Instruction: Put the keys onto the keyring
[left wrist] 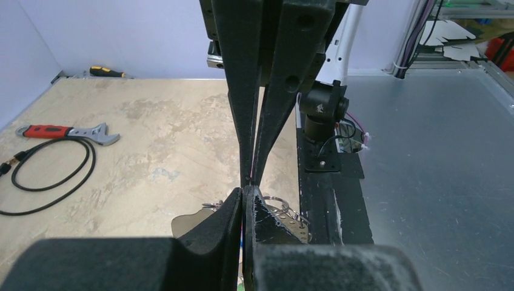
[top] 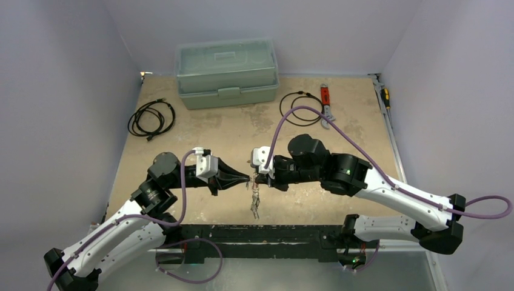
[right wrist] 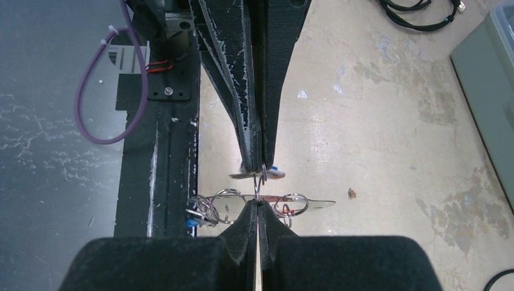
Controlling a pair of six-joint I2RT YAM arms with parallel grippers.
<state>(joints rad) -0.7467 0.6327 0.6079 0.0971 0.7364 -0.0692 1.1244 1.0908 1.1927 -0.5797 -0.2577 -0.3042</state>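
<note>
Far left on the table [top: 200, 139]: a coiled black cable [top: 151, 118]. The green toolbox [top: 227, 73] sits at the back edge, lid down.

My left gripper [top: 245, 179] is clenched. The right wrist view shows its tips pinching a blue-headed key [right wrist: 276, 172], blade sticking out one side and head out the other.

Both grippers meet almost tip to tip near the black base rail [top: 260, 233]. The keyring [right wrist: 227, 193] is right there between them, with more rings and keys [top: 254, 203] bunched in a short string from the tips toward the rail. That bunch hangs free above the table.

My right gripper [top: 259, 179] is clamped on the keyring's thin wire, and a small loop of it bridges the two sets of tips.

Further right are a second black cable [top: 300, 109], a red-handled wrench [top: 325, 103] and a screwdriver [top: 385, 97] at the right edge, all well apart from the grippers.
</note>
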